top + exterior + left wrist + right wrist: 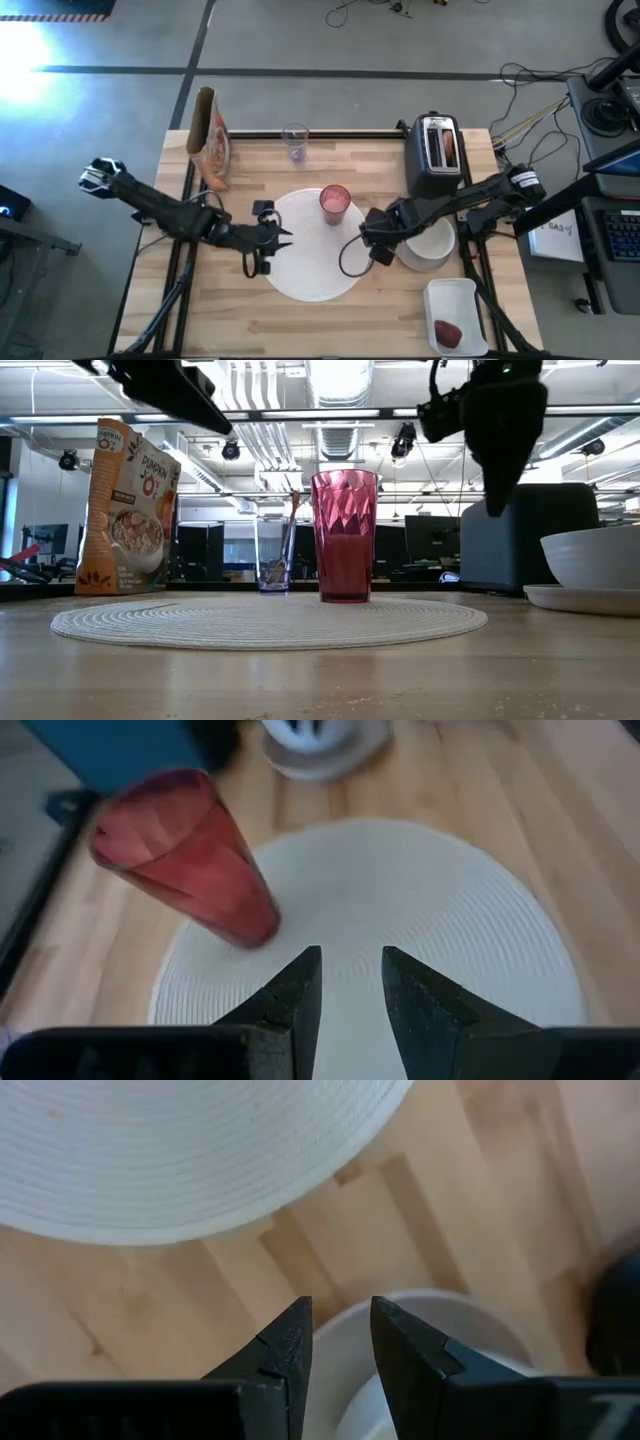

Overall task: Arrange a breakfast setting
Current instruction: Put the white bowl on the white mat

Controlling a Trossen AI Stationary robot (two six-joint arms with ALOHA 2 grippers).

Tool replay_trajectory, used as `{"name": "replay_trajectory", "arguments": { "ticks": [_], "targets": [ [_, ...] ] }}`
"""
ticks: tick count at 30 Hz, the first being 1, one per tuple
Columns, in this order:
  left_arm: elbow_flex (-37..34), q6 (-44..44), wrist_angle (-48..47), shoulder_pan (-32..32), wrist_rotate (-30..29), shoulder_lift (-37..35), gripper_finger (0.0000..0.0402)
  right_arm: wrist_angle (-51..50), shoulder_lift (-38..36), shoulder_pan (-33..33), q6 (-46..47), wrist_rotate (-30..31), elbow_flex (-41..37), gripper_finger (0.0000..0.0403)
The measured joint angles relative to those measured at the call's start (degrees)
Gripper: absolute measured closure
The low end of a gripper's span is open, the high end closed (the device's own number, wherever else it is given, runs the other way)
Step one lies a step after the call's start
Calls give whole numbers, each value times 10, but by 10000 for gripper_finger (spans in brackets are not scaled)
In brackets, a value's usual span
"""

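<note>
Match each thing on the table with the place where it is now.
Things:
1. pink tumbler
2. bowl
3. red fruit
4. bread

Places:
A. in the toaster
B. on the round woven mat
C. in the rectangular tray
D. on a plate right of the mat

Pairs: 1-B, 2-D, 3-C, 4-A

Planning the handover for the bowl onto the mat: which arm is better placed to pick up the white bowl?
Probably the right. Its hand hangs beside the white bowl, which shows at the bottom of its wrist view. The left hand hovers over the round mat, farther off.
</note>
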Motion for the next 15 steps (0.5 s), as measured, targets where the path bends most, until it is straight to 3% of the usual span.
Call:
{"name": "replay_trajectory", "arguments": {
  "ticks": [5,10,15],
  "targets": [
    [-73,-21,150,-3,2,15,310,-37,-1,24,70,-25,0,307],
    [-64,-102,157,-4,82,36,310,-76,-2,33,140,-33,0,307],
    [-27,-98,160,-23,88,65,310,-97,-2,39,188,-43,0,307]
  ]
}}
